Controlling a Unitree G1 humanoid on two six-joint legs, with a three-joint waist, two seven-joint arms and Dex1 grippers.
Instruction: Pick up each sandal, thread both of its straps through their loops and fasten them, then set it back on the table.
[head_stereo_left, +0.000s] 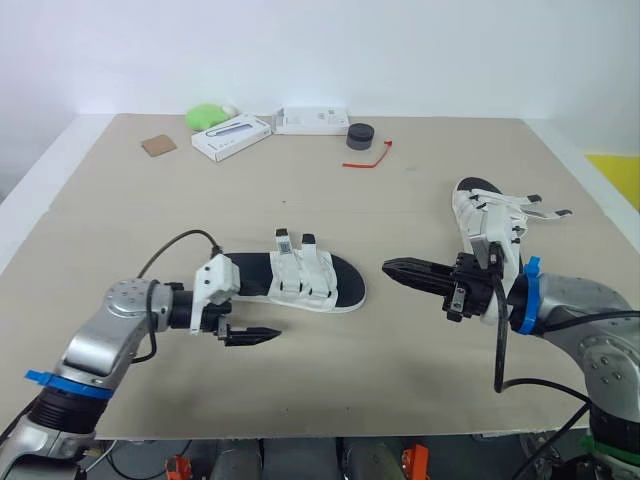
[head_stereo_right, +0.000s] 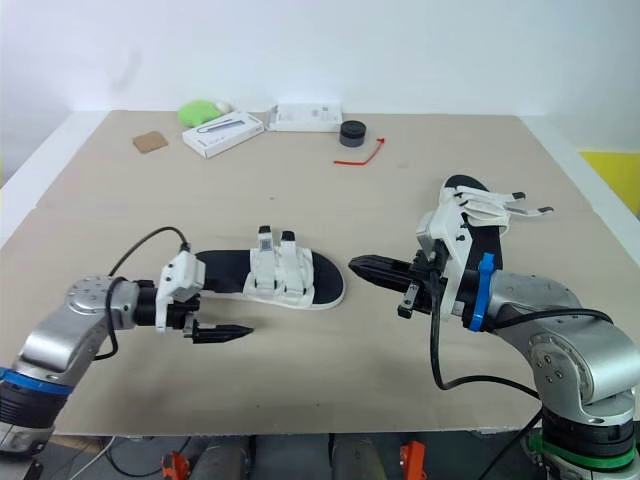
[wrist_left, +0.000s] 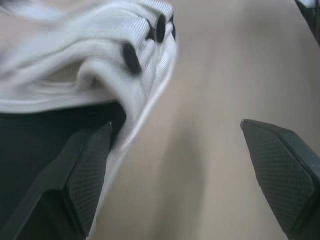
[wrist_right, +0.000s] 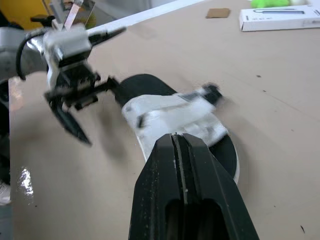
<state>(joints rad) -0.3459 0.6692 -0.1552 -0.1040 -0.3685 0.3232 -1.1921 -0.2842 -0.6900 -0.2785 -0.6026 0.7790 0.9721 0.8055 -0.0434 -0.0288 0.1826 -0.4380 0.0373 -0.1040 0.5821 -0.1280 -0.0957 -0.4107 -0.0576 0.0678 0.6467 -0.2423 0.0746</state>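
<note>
One sandal (head_stereo_left: 318, 282) with a black footbed and white straps lies flat in the middle of the table (head_stereo_left: 330, 385), its two straps standing up. The second sandal (head_stereo_left: 488, 222) lies to the right, its straps splayed loose. My left gripper (head_stereo_left: 246, 322) hovers low at the heel end of the middle sandal, open and empty; in the left wrist view one of its fingers (wrist_left: 85, 175) sits against the sandal (wrist_left: 90, 55). My right gripper (head_stereo_left: 390, 267) is shut on nothing, pointing at the toe end of the middle sandal (wrist_right: 175, 112) from a short gap away.
Along the far edge sit a white box (head_stereo_left: 232, 136), a second white box (head_stereo_left: 312, 120), a green object (head_stereo_left: 207, 116), a brown card (head_stereo_left: 158, 145), a black round cap (head_stereo_left: 360, 135) and a red tie (head_stereo_left: 369, 157).
</note>
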